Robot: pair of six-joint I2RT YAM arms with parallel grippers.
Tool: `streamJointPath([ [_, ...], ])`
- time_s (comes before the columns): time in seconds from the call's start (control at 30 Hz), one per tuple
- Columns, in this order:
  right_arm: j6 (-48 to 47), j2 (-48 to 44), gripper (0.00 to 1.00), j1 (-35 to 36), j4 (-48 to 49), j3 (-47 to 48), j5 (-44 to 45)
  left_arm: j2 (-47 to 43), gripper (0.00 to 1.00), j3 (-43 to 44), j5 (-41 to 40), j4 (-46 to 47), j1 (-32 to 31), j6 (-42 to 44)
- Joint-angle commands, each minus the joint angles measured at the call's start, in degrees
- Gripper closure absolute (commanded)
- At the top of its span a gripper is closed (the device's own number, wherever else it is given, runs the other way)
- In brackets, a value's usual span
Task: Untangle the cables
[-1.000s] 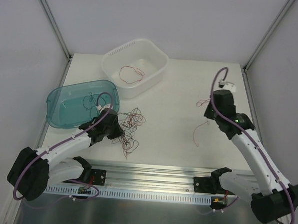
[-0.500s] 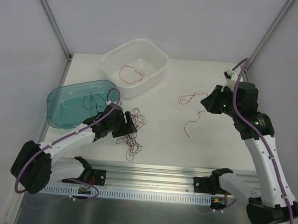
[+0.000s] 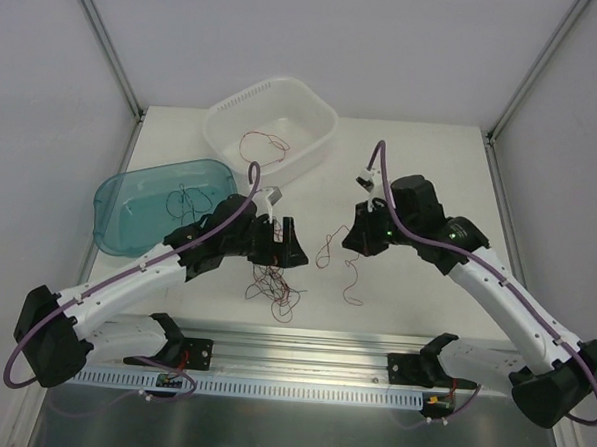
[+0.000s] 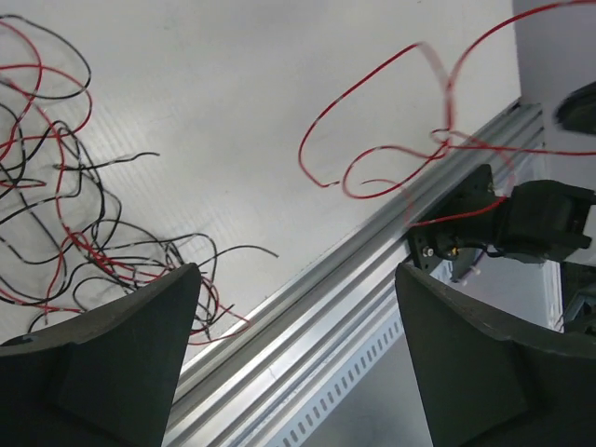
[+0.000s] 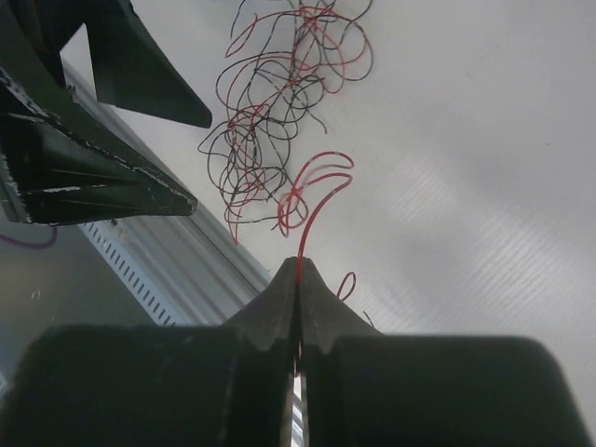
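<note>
Near the front edge of the white table (image 3: 430,190), a clump of red and black cables (image 3: 272,282) is spread. The left gripper (image 4: 298,317) is held wide, empty; the right gripper (image 5: 298,272) is pinched on one red strand (image 5: 304,223). Likely featherlight, springy: best taken at a free end.

1 tub (image 3: 309,152) sits at the tabletop's (image 3: 421,180) back edge, a 2nd tub (image 3: 108,224) at its left edge. The cable clump (image 3: 272,282) lies near the front edge, 1 strand (image 3: 351,276) just right of it.
</note>
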Motion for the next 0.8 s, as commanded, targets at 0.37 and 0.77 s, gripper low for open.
streamJointPath([
  [0.37, 0.6, 7.1, 0.99, 13.5, 9.3, 1.4, 2.5, 1.0, 0.31, 4.0, -5.3, 4.3, -4.9, -2.4],
  [0.77, 1.0, 8.0, 0.99, 17.1, 10.4, -0.6, 5.7, -1.9, 0.36, -0.7, -11.5, 5.3, -5.5, -7.4],
])
